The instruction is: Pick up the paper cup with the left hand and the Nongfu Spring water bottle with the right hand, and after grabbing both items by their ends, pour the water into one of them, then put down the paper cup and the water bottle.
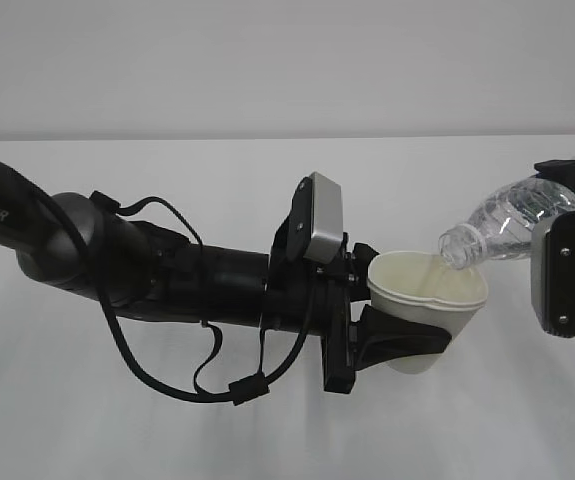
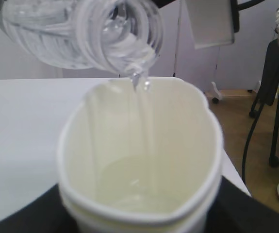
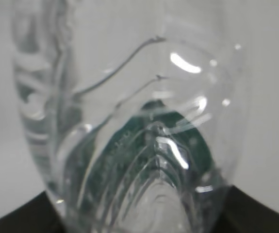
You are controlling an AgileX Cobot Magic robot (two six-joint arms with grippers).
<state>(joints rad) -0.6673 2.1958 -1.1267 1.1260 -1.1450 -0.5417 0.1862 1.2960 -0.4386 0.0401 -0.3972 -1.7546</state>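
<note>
Two arms meet above the white tabletop [image 1: 87, 420], and we start with the bigger one: the left hand [image 1: 147, 265], a black arm with looping cables and a silver-grey camera block, stretches in from the left edge of the exterior view. Its pincer [image 1: 402, 335] is pinching the paper cup [image 1: 427, 300] low on its sides, the black jaws wrapped around the lower wall, so the cup hangs clear of the tabletop and leans slightly. We see the off-white rim squeezed out of round, pinched toward a point at the near side in the left wrist view.

On the right, we see only part of the right hand [image 1: 567, 260] at the frame edge; its pincer [image 3: 144, 213] is clamped on the Nongfu Spring water bottle [image 1: 512, 222] at its base end, black jaw edges showing at either side of the ribbed clear plastic in the right wrist view, with the dark green label seen through it. The bottle lies tilted, its capless neck lowered to just above the cup's far rim.

Smallest of all, we see the water [image 2: 139, 85]: a thin clear stream falls from the neck into the cup, and a shallow pool lies at the bottom
</note>
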